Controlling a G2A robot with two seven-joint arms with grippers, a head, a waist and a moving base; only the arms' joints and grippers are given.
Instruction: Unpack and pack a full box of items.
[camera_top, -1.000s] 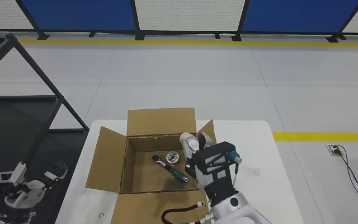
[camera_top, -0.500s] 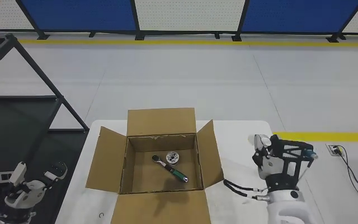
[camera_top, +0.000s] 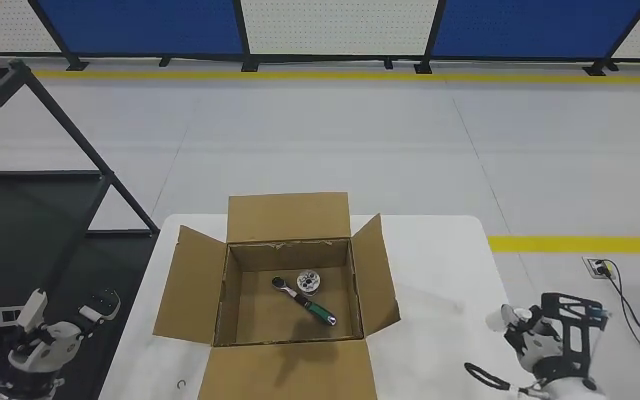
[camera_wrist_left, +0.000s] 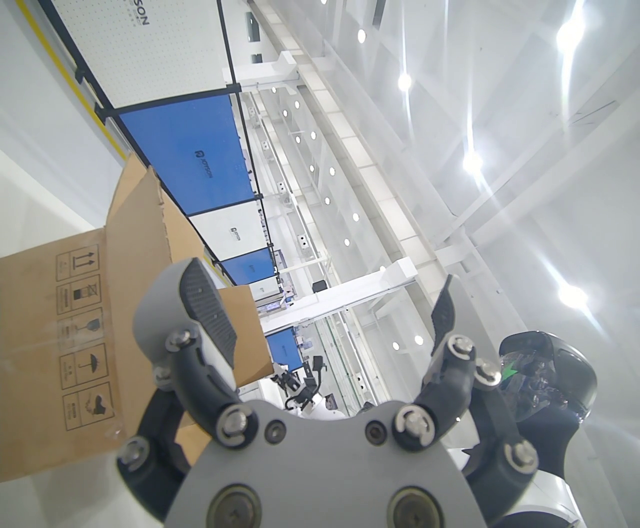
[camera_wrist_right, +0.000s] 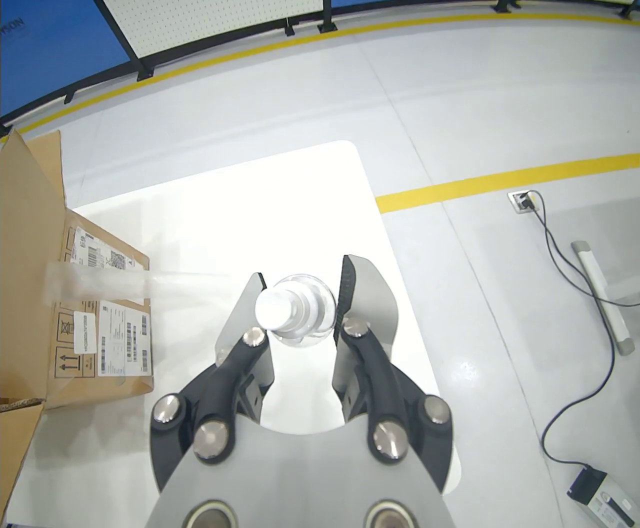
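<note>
On the white desk (camera_top: 440, 260), top view: a brown cardboard box (camera_top: 285, 215) is standing open, its four flaps spreading outward. A metal ratchet wrench with a green-tipped handle (camera_top: 306, 301) is lying on the box floor, just beside a small round silver part (camera_top: 309, 280). Left wrist view: the left pincer (camera_wrist_left: 320, 285) is pointing up toward the ceiling, its jaws standing wide apart and gripping nothing; the box's printed side wall is showing behind one finger. Right wrist view: the right pincer (camera_wrist_right: 303, 272) is clamping a clear plastic bottle with a white cap (camera_wrist_right: 295, 312) by its neck, over the desk's right part, apart from the box. Whether the bottle is touching the desk cannot be told.
</note>
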